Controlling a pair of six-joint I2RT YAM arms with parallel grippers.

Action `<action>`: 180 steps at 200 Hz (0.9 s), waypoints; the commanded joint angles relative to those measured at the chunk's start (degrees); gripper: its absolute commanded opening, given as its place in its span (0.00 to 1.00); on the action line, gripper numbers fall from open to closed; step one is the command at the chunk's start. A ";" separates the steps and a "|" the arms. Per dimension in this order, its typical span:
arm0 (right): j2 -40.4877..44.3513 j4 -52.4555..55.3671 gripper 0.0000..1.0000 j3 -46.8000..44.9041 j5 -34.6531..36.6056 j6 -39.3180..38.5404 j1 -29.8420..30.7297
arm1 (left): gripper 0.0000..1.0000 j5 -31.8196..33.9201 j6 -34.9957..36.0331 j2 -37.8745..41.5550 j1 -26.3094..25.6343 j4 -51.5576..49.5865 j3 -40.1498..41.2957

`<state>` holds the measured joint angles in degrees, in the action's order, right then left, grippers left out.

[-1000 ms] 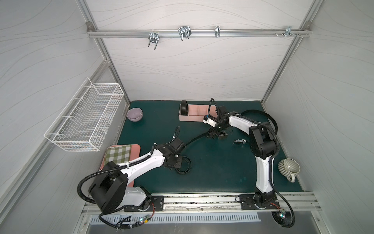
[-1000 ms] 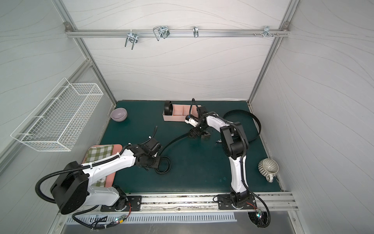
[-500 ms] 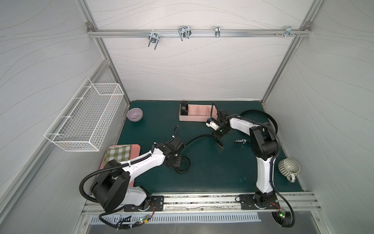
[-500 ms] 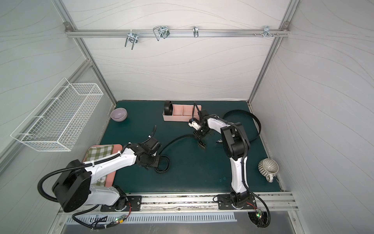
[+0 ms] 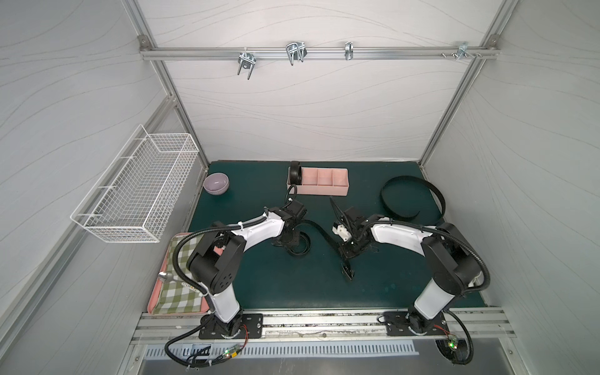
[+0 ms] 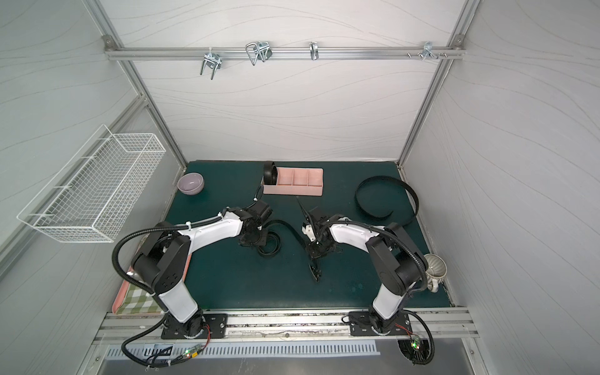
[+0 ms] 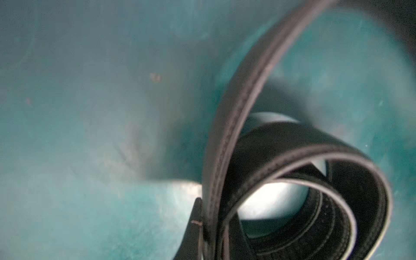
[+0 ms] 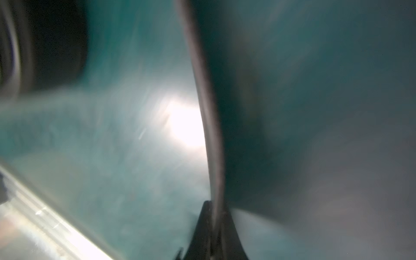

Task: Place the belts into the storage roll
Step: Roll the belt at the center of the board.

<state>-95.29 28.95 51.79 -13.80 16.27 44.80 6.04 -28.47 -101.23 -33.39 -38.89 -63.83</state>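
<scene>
The pale-pink storage roll (image 5: 324,183) (image 6: 298,185) stands at the back of the green mat, with one coiled belt (image 5: 295,173) upright in its left end compartment. A second belt (image 5: 412,198) lies as an open loop at the back right. The third belt (image 5: 319,229) (image 6: 292,230) stretches between both arms. My left gripper (image 5: 287,242) (image 7: 212,213) is shut on this belt's coiled end (image 7: 315,180). My right gripper (image 5: 349,251) (image 8: 215,209) is shut on its strap (image 8: 209,112), and the buckle end (image 5: 347,271) trails on the mat in front.
A purple bowl (image 5: 216,183) sits at the back left below a white wire basket (image 5: 139,188) on the wall. A flat pink tray with a green checked cloth (image 5: 177,279) and a spoon (image 5: 165,276) lies front left. A ribbed mug (image 6: 435,271) stands at the right edge.
My right gripper has left the storage roll, come toward the front and kept its hold on the belt's strap, drawing it along. The left gripper has kept its hold and moved toward the back.
</scene>
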 commanded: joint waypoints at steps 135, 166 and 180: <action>7.58 -14.77 0.62 -0.45 -15.46 10.26 -10.33 | 0.00 -3.05 -2.82 -3.45 -2.32 1.77 -4.01; -3.05 -10.53 0.63 10.12 -20.09 4.55 -13.26 | 0.00 -3.82 -2.91 -5.28 -2.43 2.64 -4.70; -7.89 -9.95 0.63 13.74 -21.66 3.09 -13.27 | 0.00 -4.17 -2.71 -5.95 -2.39 2.82 -5.28</action>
<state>-96.57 14.50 60.90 -29.98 25.12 31.64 3.92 -30.24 -103.98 -35.35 -39.03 -67.22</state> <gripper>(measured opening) 0.631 0.073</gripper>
